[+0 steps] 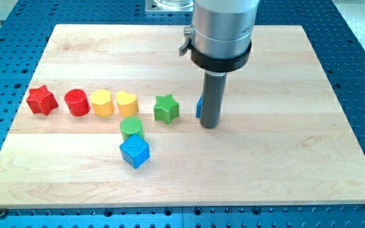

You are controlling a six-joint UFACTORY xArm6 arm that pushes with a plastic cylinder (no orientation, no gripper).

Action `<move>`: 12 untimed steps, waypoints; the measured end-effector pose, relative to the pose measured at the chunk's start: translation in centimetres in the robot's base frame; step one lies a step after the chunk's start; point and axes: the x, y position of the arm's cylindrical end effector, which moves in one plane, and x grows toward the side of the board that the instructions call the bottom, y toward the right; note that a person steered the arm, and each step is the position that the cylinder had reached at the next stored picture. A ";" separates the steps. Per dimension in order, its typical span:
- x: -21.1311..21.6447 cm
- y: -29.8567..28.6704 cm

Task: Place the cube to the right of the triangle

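A blue cube (pixel 135 152) lies low on the wooden board (pixel 284 158), just below a green cylinder (pixel 131 127). A blue block (pixel 199 107), mostly hidden behind my rod, sits right of the green star (pixel 166 108); its shape cannot be made out. My tip (pixel 209 125) rests on the board, touching or just right of that hidden blue block. The tip is far to the right of the blue cube and above it.
A row runs along the view's left: a red star (pixel 42 100), a red cylinder (pixel 76 102), a yellow block (pixel 102 102) and a yellow heart (pixel 127 103). The board lies on a blue perforated table (pixel 360 38).
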 end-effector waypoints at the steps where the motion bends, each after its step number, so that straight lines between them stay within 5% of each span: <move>1: 1.5 0.1; 2: 10.2 -6.8; 3: 14.3 -16.0; 4: 11.7 -19.7; 8: 5.2 2.6; 10: 4.7 -1.2; 12: 1.4 9.7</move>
